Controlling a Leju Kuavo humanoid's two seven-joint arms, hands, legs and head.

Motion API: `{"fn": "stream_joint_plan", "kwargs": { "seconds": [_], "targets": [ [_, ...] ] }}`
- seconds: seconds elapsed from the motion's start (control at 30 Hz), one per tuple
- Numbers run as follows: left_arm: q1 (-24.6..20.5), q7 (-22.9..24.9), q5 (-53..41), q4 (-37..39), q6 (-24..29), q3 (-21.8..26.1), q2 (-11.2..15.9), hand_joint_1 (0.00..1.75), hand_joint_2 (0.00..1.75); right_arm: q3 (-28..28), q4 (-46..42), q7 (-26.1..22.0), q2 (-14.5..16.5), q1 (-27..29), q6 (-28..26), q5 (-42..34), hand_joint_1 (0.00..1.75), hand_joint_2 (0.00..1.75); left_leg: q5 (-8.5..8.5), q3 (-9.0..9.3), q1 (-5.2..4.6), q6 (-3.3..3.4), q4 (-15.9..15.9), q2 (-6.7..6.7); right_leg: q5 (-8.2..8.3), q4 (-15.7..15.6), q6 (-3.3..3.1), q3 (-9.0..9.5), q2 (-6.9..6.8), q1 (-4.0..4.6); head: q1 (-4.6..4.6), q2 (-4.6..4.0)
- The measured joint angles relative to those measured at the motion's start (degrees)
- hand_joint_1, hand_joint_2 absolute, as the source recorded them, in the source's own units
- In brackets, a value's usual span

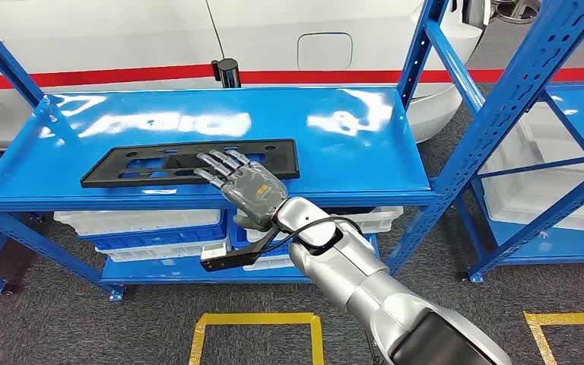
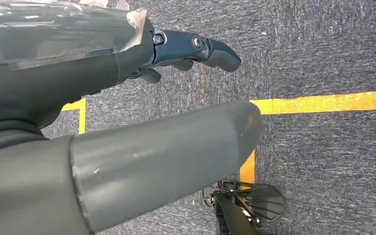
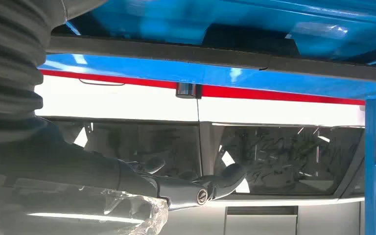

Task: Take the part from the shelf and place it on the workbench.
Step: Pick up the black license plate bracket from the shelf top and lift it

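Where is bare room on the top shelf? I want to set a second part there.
The glossy blue shelf top is bare right of the flat black plastic part, out to the blue upright post, and in the strip behind it. The front edge is crowded: the right hand hovers over the part.

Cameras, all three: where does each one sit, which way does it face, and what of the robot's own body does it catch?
Head view: high on the body, facing forward and down at the blue shelf and black part; right hand spread over the part.
Left wrist view: behind the left hand, facing the carpet and yellow tape.
Right wrist view: behind the right hand, upside down, facing the white car.
Shared: shelf, part and car in head and right wrist views.
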Motion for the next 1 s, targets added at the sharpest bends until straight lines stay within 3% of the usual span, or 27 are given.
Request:
{"fn": "stream_joint_plan", "kwargs": {
  "seconds": [0.3,0.43,0.53,0.6,0.67,0.73,0.77,0.83,0.87,0.9,1.0],
  "targets": [
    [0.01,0.00,-0.13,0.00,0.21,0.10,0.01,0.00,0.00,0.00,0.32,-0.42,0.13,-0.04,0.06,-0.38,0.00,1.75,0.00,0.00,0.00,0.00,0.01,0.00,0.00,0.00,0.00,0.00,0.00,-0.01,0.00,0.00],
    [0.02,-0.01,-0.16,0.00,0.22,0.34,0.21,0.00,0.00,0.01,0.52,-0.49,0.42,-0.07,0.06,-0.62,0.00,1.75,-0.22,-0.12,-0.17,0.72,0.41,-0.02,0.17,-0.18,0.29,0.02,-0.01,-0.46,-0.04,0.00],
    [0.00,-0.13,-0.22,-0.02,0.20,0.54,0.19,0.00,0.00,-0.01,0.60,-0.43,0.89,-0.33,0.06,-0.56,0.00,1.75,0.59,0.60,0.05,1.50,-1.13,0.16,0.24,-0.24,0.70,-0.19,-0.02,-0.32,-0.01,0.00],
    [-0.04,-0.26,-0.41,-0.02,0.17,0.56,0.08,0.00,0.00,-0.01,0.63,-0.32,1.08,-0.67,0.06,-0.51,0.00,1.75,1.34,1.41,0.43,1.95,-2.47,0.37,-1.01,3.20,0.84,-2.12,-0.05,-0.37,0.15,0.00],
    [0.00,-0.37,-0.58,-0.02,0.12,0.62,0.04,0.00,0.00,0.02,0.77,-0.16,0.98,-0.72,0.06,-0.45,0.00,1.75,1.30,1.63,0.51,1.99,-2.66,0.41,-3.49,11.16,1.00,-6.43,-0.06,-0.91,0.27,0.00],
    [0.13,-0.48,-0.61,-0.02,0.07,0.67,0.00,0.00,0.00,0.04,1.02,0.01,0.80,-0.42,0.05,-0.37,0.00,1.75,0.85,2.02,0.77,1.56,-2.62,0.29,-4.20,16.44,1.87,-9.95,-0.10,-1.60,0.33,0.00],
    [0.21,-0.52,-0.62,-0.02,0.05,0.69,-0.04,0.00,0.00,0.04,1.14,0.08,0.75,-0.31,0.02,-0.35,0.00,1.75,0.48,2.42,1.01,1.19,-2.58,0.21,-3.11,15.58,2.66,-9.95,-0.15,-1.97,0.36,0.00],
    [0.29,-0.54,-0.67,-0.02,0.03,0.70,-0.13,0.00,0.00,0.04,1.31,0.14,0.71,-0.26,-0.10,-0.35,0.00,1.75,-0.70,3.41,1.51,0.16,-2.37,0.10,0.75,7.90,4.49,-6.65,-0.48,-2.73,0.48,0.00],
    [0.25,-0.54,-0.69,-0.02,0.03,0.70,-0.07,0.00,0.00,0.05,1.38,0.16,0.70,-0.32,-0.20,-0.35,0.00,1.75,-1.40,3.67,1.63,-0.44,-2.14,0.07,1.87,4.27,4.87,-4.71,-0.52,-2.87,0.68,0.00],
    [0.20,-0.54,-0.73,-0.02,0.03,0.70,-0.02,0.00,0.00,0.04,1.46,0.19,0.69,-0.36,-0.31,-0.35,0.00,1.75,-2.00,3.77,1.66,-0.98,-1.96,0.03,2.28,1.96,4.67,-3.43,-0.47,-2.92,0.84,0.00],
    [0.02,-0.61,-0.78,-0.02,0.04,0.71,0.05,0.00,0.00,0.02,1.60,0.22,0.72,-0.39,-0.57,-0.37,0.00,1.75,-2.91,4.02,1.83,-1.90,-2.06,-0.07,0.93,1.68,2.51,-2.95,0.03,-2.58,0.54,0.00]
  ]
}}
